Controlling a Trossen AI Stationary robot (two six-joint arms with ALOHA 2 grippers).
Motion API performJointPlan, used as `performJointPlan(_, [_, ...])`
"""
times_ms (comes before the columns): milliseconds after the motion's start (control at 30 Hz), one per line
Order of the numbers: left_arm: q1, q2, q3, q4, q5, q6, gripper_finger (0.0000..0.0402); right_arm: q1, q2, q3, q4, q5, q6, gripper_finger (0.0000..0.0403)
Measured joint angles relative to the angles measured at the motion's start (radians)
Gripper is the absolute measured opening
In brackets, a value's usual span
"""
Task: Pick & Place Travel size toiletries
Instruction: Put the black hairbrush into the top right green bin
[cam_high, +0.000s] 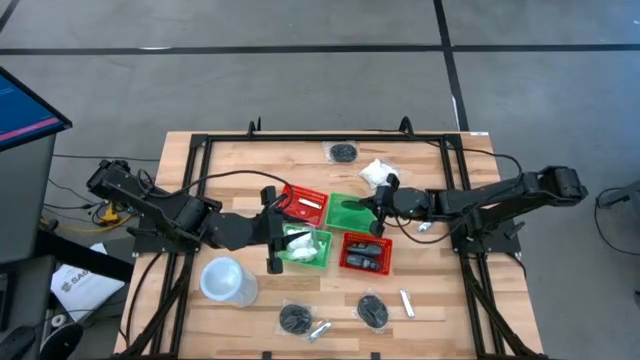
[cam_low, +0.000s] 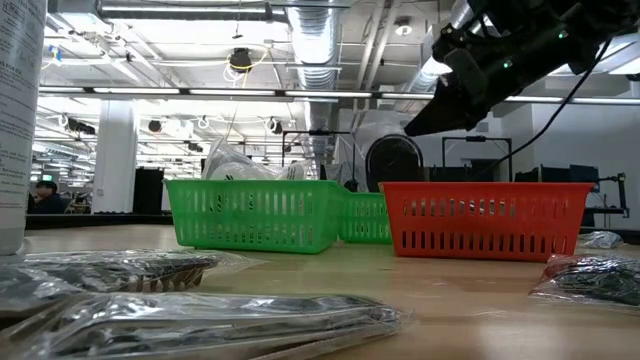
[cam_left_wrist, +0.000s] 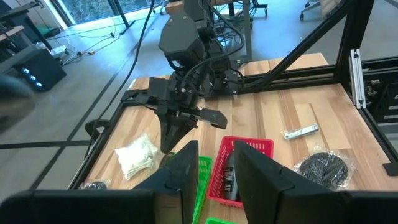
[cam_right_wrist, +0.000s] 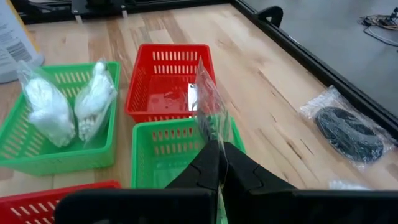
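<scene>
Here, green basket (cam_right_wrist: 62, 134), seemingly two white packets (cam_right_wrist: 93, 93)

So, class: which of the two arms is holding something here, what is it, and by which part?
The right tool pinches a clear plastic packet by its upper edge, above a green basket.

The table (cam_high: 440, 300) is pale wood, planked, with a smooth matt finish. The red basket (cam_right_wrist: 168, 81) and green basket (cam_right_wrist: 62, 140) are slotted plastic with a slight sheen. At the centre of the right wrist view, the right gripper (cam_right_wrist: 217, 163), matt black, pinches a clear glossy film packet (cam_right_wrist: 208, 109). The white packets (cam_right_wrist: 65, 102) sit in crinkly transparent wrap. The cup (cam_high: 222, 280) at lower left looks like translucent white plastic
</scene>
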Motion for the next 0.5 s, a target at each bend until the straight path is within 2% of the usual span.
performJointPlan(200, [0.000,0.000,0.000,0.001,0.001,0.000,0.0094,-0.002,0.090,0.000,0.015,0.000,0.012,0.0000])
performJointPlan(500, [0.000,0.000,0.000,0.001,0.001,0.000,0.0094,-0.022,0.203,0.001,0.162,-0.001,-0.001,0.0000])
